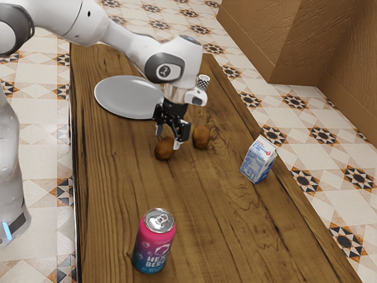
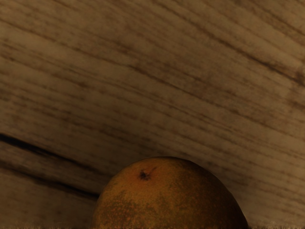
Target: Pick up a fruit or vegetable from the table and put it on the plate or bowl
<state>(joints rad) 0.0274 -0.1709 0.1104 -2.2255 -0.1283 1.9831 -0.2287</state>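
hand: low over the counter, fingers spread, one on either side of the top of the brown fruit; released, no squeeze visible.
brown fruit: sits on the counter directly under the hand; the wrist view shows its rounded top with a dark stem spot.
second fruit: just beside the hand toward the exterior view's right, apart from the first.
plate: grey and flat, near, behind the hand toward the exterior view's upper left.
step: looks like pre-grasp, closing comes next; nothing lifted, task barely begun.
risk 1: fingers seem high on a round fruit, so closing above its widest part could squeeze it out and send it rolling.
risk 2: the finger nearest the second fruit could nudge it and set it rolling.
risk 3: a weak pinch could drop the fruit on the way, and a flat plate lets it roll off if released high.
milk carton, can: well apart, no concern.
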